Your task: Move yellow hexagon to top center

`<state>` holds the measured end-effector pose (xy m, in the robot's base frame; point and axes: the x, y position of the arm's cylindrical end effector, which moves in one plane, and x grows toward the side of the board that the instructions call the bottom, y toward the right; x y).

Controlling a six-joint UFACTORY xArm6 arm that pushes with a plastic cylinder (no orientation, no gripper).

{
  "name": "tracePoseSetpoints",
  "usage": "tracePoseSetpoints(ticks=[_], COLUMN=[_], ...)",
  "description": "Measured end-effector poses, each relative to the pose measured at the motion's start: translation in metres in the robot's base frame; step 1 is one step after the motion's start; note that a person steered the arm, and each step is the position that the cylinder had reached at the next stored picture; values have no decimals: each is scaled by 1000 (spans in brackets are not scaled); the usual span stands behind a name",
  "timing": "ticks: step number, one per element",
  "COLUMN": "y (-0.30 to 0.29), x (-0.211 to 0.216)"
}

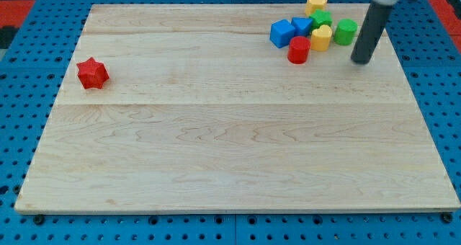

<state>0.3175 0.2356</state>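
The yellow hexagon sits at the view's top right, near the board's top edge, at the back of a cluster of blocks. My tip is at the end of the dark rod, to the right of and below the cluster, just below-right of a green cylinder. The tip touches no block. It is well to the right of and below the yellow hexagon.
The cluster also holds a blue cube, a blue triangular prism, a green block, a yellow cylinder and a red cylinder. A red star lies alone at the view's left. The wooden board lies on a blue pegboard.
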Motion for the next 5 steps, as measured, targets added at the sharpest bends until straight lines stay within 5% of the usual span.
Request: tracePoseSetpoints(ticks=[2, 3, 4, 5], y=[26, 42, 6, -99], x=[-108, -118, -125, -118])
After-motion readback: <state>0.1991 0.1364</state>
